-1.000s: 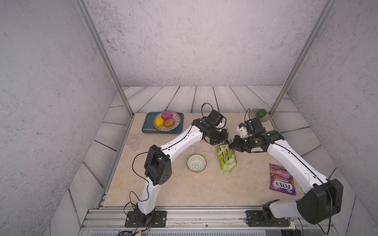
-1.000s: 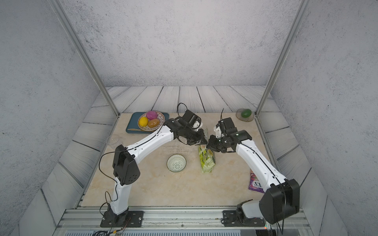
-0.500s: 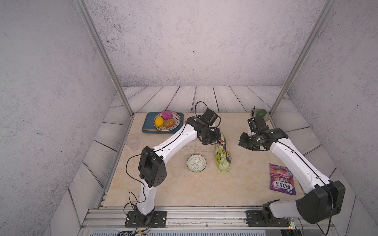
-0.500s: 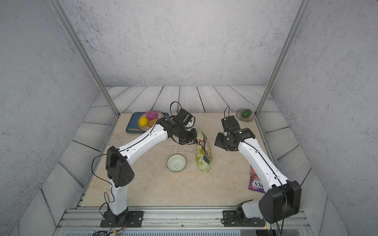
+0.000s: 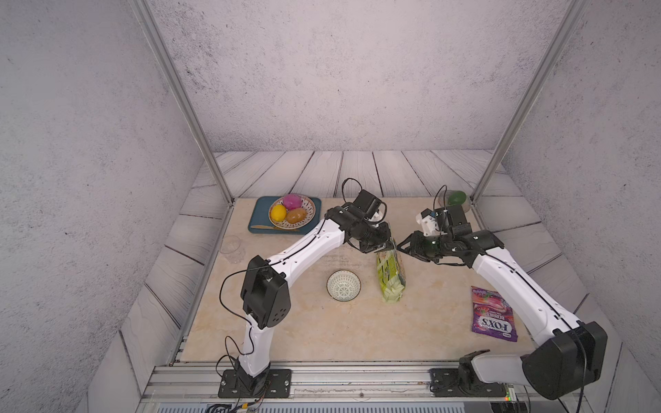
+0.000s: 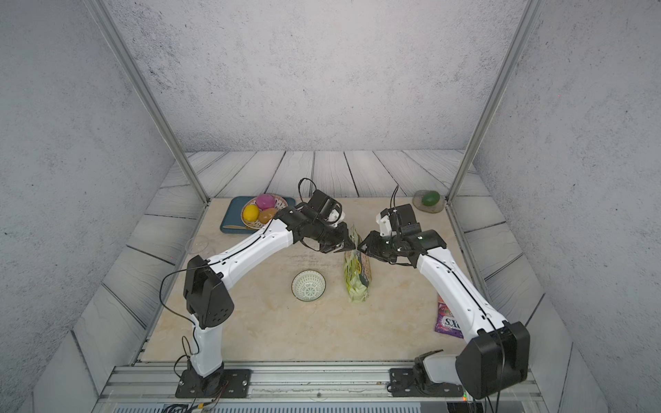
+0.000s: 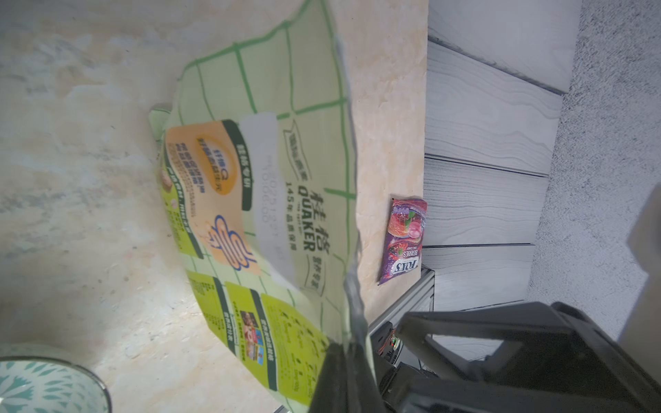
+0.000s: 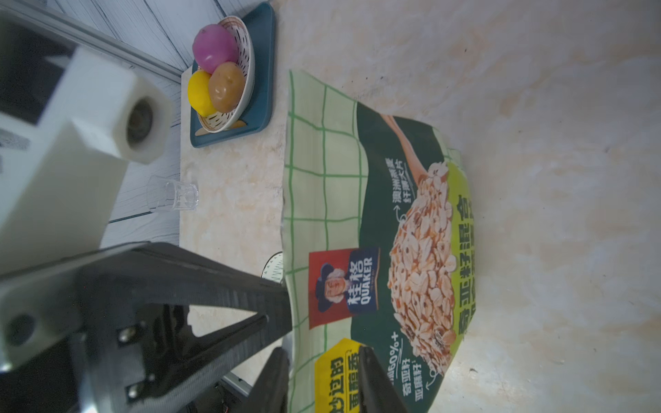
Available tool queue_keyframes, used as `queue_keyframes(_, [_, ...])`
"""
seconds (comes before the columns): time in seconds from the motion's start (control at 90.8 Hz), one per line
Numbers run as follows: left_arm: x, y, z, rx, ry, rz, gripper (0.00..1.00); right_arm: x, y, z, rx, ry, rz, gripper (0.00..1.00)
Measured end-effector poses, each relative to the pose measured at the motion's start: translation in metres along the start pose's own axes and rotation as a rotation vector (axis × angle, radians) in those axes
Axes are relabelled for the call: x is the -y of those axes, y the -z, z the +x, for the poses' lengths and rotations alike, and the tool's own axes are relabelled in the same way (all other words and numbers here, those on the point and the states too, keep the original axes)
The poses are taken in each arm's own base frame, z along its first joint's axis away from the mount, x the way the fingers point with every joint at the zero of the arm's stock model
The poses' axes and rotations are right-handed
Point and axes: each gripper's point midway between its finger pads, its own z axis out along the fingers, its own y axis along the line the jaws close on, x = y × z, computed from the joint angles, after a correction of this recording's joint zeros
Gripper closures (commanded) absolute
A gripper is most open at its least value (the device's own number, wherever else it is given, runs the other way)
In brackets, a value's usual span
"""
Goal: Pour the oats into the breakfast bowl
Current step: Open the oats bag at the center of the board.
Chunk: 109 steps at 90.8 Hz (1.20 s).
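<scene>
Right gripper (image 5: 401,248) back at pouch (image 5: 391,277) top, jaws parted astride edge — left gripper (image 5: 388,246) clenched on it; opening pending, bowl (image 5: 343,285) empty.

Grey speckled walls (image 5: 322,71) enclose a beige marble tabletop (image 5: 322,332) ringed by pale wooden planks (image 5: 357,171) and aluminium posts (image 5: 180,96).
</scene>
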Motion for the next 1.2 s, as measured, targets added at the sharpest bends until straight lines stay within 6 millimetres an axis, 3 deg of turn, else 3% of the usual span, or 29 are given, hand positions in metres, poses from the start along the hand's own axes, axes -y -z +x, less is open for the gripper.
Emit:
queue_keyframes(0.396, [0.002, -0.004, 0.002, -0.018, 0.008, 0.023, 1.00, -0.004, 0.001, -0.007, 0.024, -0.022, -0.011, 0.67])
queue_keyframes(0.627, [0.004, -0.005, 0.001, -0.019, 0.007, 0.033, 1.00, -0.008, -0.001, -0.022, 0.046, -0.021, 0.001, 0.73])
queue_keyframes(1.2, [0.004, -0.005, 0.001, -0.020, 0.006, 0.035, 1.00, 0.004, -0.017, -0.024, -0.004, -0.005, 0.059, 0.76])
